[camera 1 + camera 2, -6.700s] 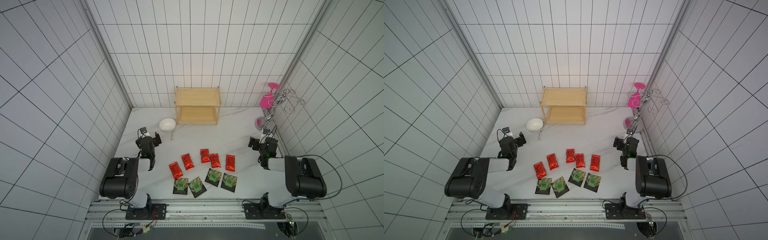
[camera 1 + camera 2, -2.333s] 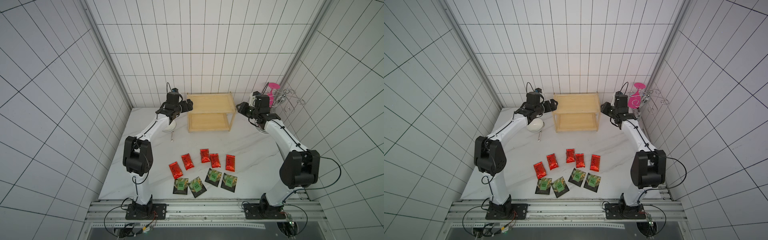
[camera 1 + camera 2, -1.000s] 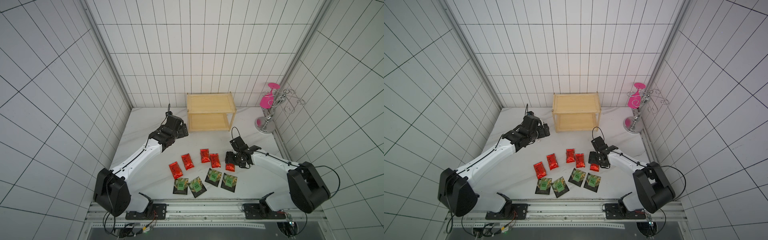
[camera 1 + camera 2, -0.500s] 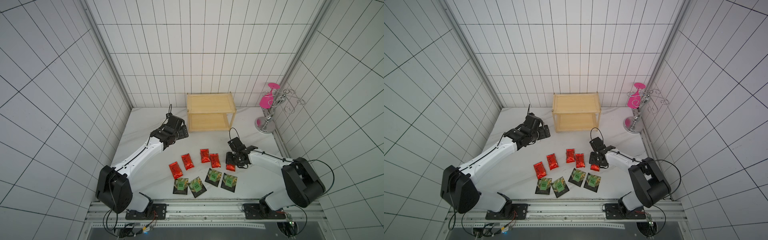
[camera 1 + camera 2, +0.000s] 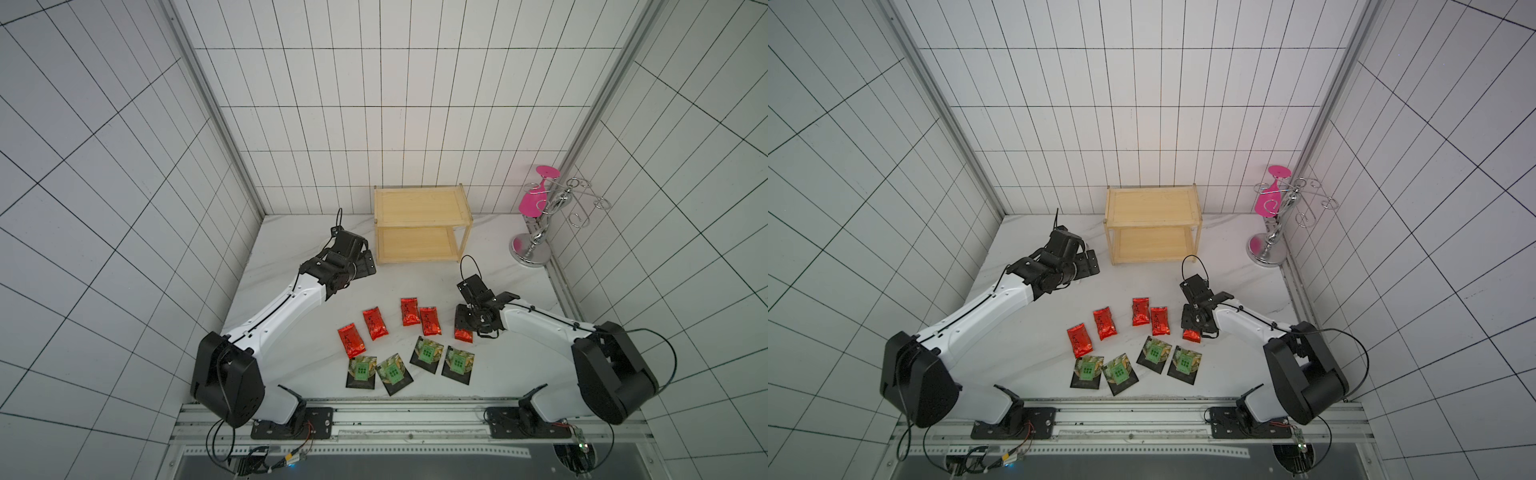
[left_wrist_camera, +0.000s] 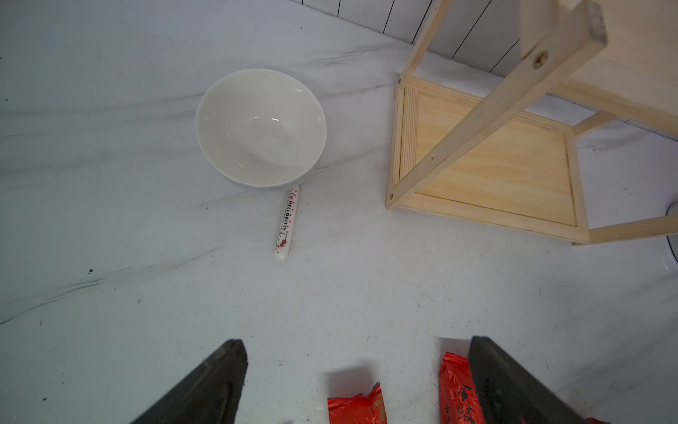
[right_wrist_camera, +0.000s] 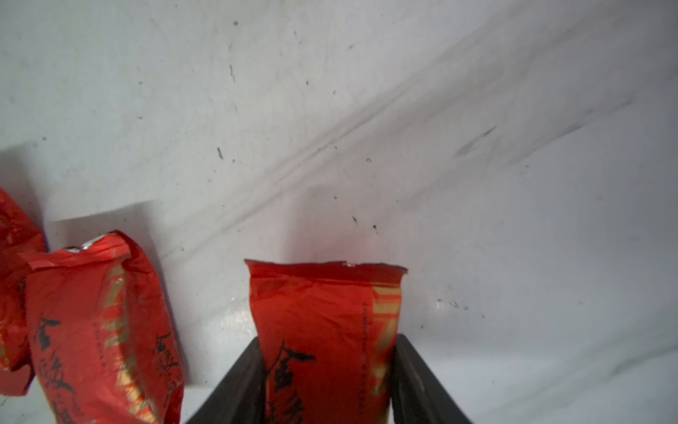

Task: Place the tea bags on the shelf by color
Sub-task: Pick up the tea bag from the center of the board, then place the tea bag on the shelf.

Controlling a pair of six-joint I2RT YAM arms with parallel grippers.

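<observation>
Pale wood, the shelf (image 5: pixel 419 208) stands at the back of the table (image 5: pixel 415 282) in both top views, both boards bare; red tea bags (image 5: pixel 376 324) lie in a row before it, black tea bags (image 5: pixel 1154 351) nearer my bases. My left pincer (image 5: pixel 367 266) hangs wide beside the shelf. Left wrist: white bowl (image 6: pixel 261 128) near the shelf, open marble between. Right wrist: my right pincer (image 7: pixel 326 343) clamps the rightmost red tea bag (image 7: pixel 323 304) by both sides, free table beyond.

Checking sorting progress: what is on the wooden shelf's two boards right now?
Nothing that shows on the shelf: its top board and lower board look bare. The lower board's far strip is hidden under the top board.
</observation>
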